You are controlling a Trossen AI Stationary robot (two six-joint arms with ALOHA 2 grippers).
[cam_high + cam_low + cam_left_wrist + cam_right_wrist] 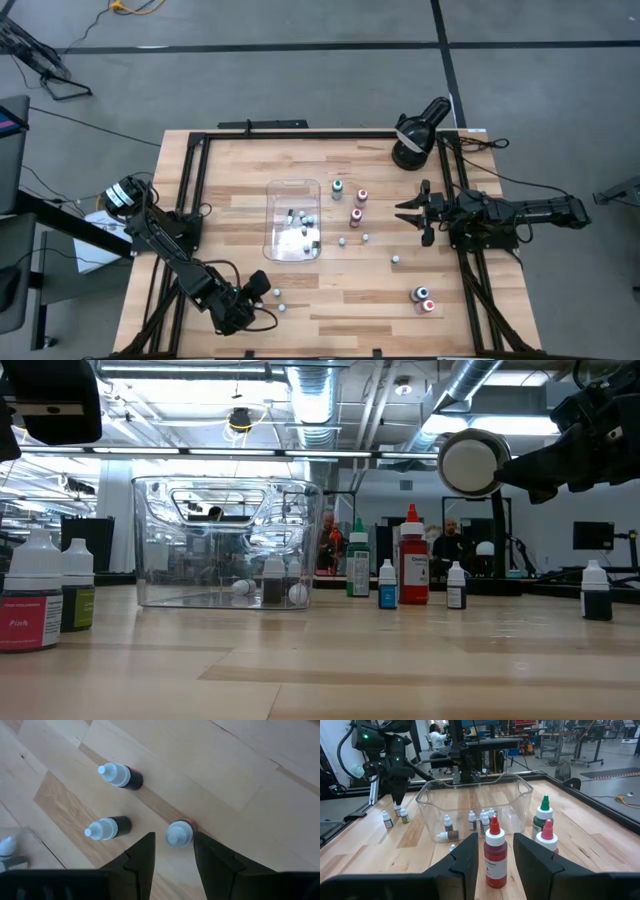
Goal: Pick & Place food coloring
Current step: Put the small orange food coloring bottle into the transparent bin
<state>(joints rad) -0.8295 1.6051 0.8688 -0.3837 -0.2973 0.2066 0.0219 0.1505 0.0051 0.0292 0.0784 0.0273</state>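
The food coloring bottles (362, 195) are scattered over the wooden table (230, 190), and several more lie inside the clear tray (276, 190) at its middle.

Down at the near-left corner, the left gripper (173, 851) hangs over three small bottles. Its fingers (142, 857) are spread, and a white-capped bottle (179, 833) stands just ahead of the gap between them, not pinched. Two more small bottles (107, 827) sit just to one side of it, close to each other. The table's front edge is close behind this gripper; bare wood opens ahead of it toward the tray.

The right gripper (412, 212) hovers at the right side, pointing toward the tray. Its jaws are parted, holding nothing. Straight ahead of it, a red bottle (495, 851) with a white collar stands between its fingertips' line of sight and the tray. Beside that stand a pink-capped bottle (547, 836) and a taller green one (541, 817). Those three block the direct path to the tray.

A black lamp-like device (414, 137) sits at the far-right corner, beyond the right gripper. Two more bottles (422, 297) stand near the front edge on its side, with open wood around them. People (329, 540) show in the room behind.
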